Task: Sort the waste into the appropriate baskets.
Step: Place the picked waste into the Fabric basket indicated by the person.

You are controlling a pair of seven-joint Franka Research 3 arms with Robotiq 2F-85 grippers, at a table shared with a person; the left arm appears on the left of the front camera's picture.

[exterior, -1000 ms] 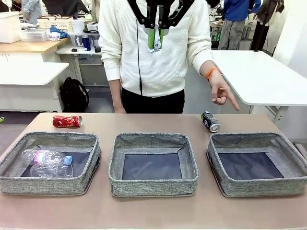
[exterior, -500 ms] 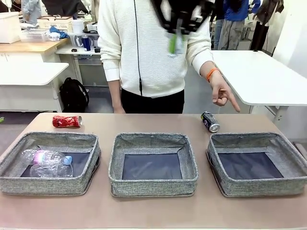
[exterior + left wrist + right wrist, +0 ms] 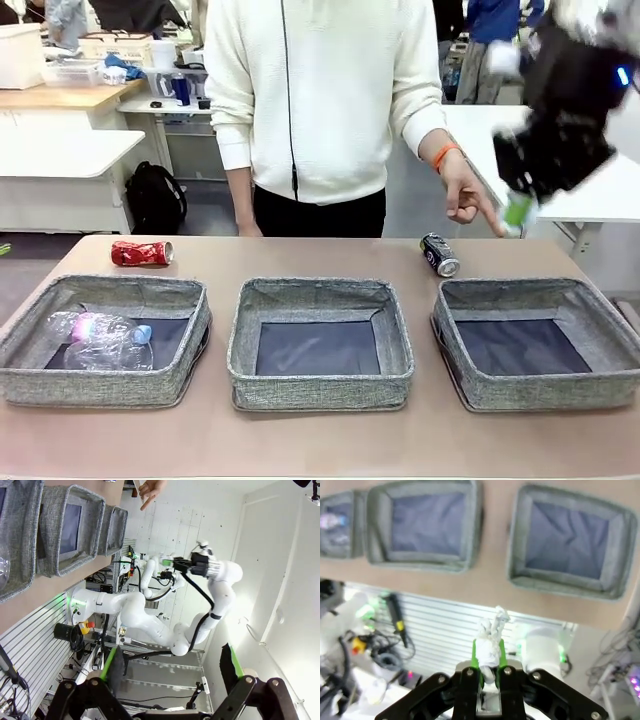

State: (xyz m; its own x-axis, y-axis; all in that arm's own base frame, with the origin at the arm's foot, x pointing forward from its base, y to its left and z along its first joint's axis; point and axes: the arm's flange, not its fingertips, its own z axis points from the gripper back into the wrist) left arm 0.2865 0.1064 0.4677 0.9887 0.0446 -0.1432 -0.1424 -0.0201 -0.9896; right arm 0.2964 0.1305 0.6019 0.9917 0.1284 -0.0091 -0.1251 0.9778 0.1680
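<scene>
Three grey baskets stand in a row: left (image 3: pixel 100 388), middle (image 3: pixel 320 388), right (image 3: pixel 545 392). Clear bottles (image 3: pixel 100 342), one blue-capped with a pink label, lie in the left basket. Behind it, on the table, lies a red can (image 3: pixel 140 253). A black can (image 3: pixel 439 254) lies behind the right basket. My right gripper (image 3: pixel 517 213), blurred, hangs high above the right basket's far side. In the right wrist view it (image 3: pixel 489 650) is shut on a white paper wad (image 3: pixel 491 630). My left gripper (image 3: pixel 172 672) is open and holds nothing, off the table.
A person in a white sweater stands at the far edge, one hand (image 3: pixel 465 195) pointing down toward the right basket, close to my right gripper. The right wrist view looks down on the middle basket (image 3: pixel 425 560) and right basket (image 3: pixel 570 587).
My right arm has swung from top centre to the right and downward, carrying the paper wad. The person's pointing hand and the cans have stayed put.
</scene>
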